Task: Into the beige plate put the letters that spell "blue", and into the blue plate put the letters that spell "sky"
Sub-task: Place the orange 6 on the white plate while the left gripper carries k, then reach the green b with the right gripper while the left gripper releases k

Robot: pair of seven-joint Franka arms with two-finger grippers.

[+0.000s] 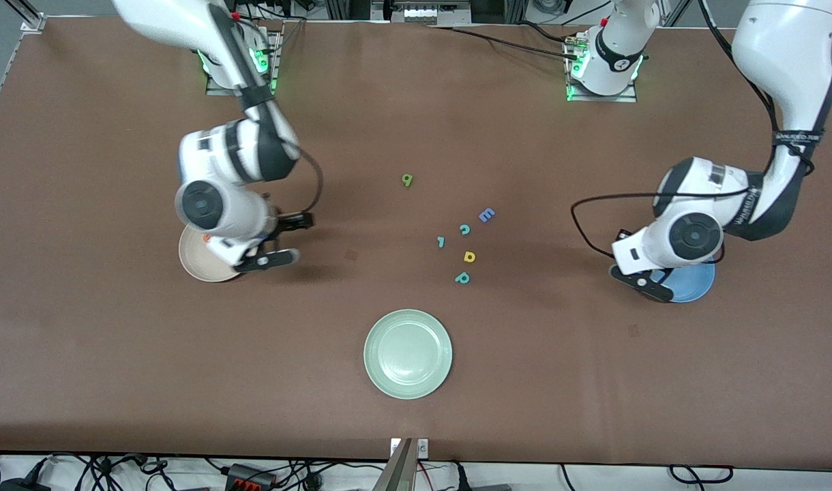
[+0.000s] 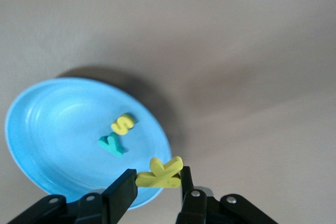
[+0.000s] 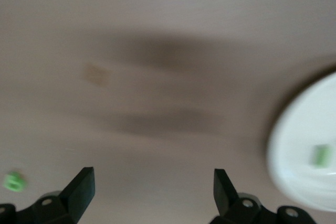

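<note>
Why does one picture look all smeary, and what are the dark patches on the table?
The right wrist view is smeared: the beige plate and a green letter in it look streaky. The left wrist view is crisp; the yellow k sits sharp between the left gripper fingers. In the front view, the dark patches are soft arm shadows.

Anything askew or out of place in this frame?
Mostly tidy. The yellow k is pinched in the left pincer over the blue plate's rim, not yet dropped beside the s and y.
</note>
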